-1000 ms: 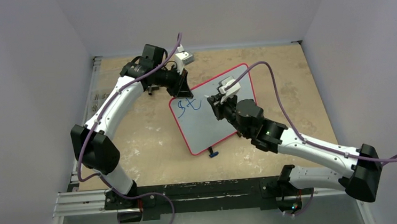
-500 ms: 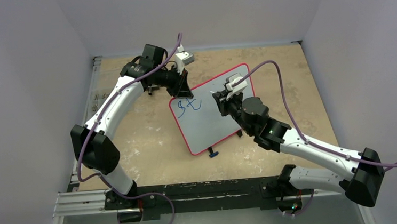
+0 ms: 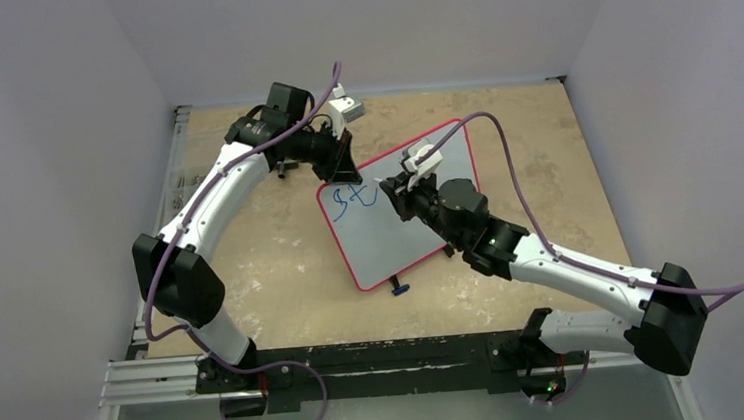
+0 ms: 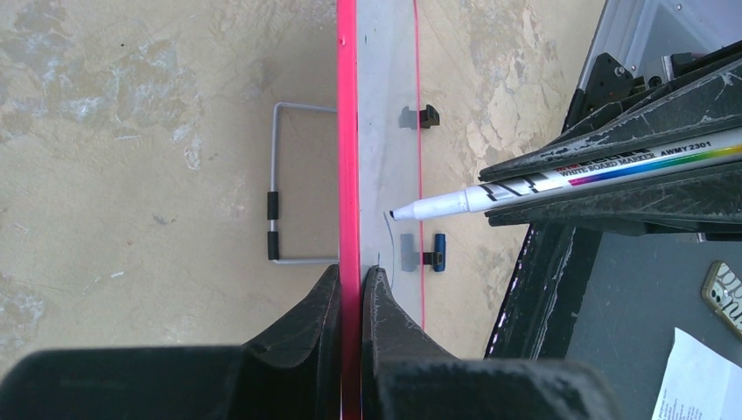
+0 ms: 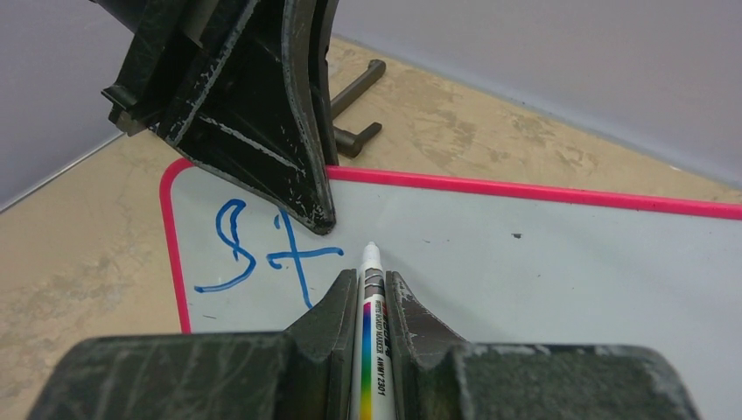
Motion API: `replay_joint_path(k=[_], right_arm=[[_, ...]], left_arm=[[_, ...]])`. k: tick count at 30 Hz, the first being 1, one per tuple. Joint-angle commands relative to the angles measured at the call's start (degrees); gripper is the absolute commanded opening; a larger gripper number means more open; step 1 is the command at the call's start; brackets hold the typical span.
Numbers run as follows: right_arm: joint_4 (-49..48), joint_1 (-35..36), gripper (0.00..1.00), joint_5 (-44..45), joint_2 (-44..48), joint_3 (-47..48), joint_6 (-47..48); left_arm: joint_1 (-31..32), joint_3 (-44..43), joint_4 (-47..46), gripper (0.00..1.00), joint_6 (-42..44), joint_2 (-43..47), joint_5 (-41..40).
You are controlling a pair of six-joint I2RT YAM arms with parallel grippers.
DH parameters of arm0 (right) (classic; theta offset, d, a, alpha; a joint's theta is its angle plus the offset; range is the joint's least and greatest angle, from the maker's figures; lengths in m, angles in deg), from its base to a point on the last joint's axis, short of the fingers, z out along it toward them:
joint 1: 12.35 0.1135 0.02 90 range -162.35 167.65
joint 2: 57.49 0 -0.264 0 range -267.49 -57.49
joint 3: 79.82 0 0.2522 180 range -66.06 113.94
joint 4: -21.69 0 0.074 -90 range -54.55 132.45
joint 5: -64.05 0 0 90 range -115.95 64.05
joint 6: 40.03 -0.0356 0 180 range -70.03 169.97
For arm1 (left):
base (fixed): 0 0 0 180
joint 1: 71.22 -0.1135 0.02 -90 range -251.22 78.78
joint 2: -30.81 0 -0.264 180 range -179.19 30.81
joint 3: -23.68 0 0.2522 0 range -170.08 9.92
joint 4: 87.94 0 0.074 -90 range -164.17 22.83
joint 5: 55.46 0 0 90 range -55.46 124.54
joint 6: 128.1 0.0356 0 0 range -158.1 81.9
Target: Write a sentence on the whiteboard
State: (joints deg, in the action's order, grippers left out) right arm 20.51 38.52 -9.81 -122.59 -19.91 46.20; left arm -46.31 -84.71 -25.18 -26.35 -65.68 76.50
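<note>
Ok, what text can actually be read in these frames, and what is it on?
"St": blue handwriting on the board.
"WHITE BOARD MARKER AWMY 2301": printed on the marker barrel.
Print on the sheet at the left wrist view's corner: too small to read.

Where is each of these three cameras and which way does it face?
Top external: above and behind the bases, looking down on the table; both whole arms show.
Left wrist: on the left gripper, looking along the whiteboard's red edge it clamps; its fingers show.
Right wrist: on the right gripper, looking down the marker at the blue letters; its fingers show.
Shared: both wrist views show the marker and the other gripper.
</note>
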Motion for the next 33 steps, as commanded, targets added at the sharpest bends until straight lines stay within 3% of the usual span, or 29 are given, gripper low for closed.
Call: replay_joint_path(k=[1,33], right_arm=[[-3.8,-0.2,0.00,-0.2,-0.5,3.9,1.3],[-1.8,-0.2,0.00,2.7,1.1,-7.6,-4.0]], left_arm=[[1.9,0.8,5.2,0.00,7.4,-0.8,-5.5],[2.0,0.8,5.3,0.00,7.5,-0.5,-5.6]])
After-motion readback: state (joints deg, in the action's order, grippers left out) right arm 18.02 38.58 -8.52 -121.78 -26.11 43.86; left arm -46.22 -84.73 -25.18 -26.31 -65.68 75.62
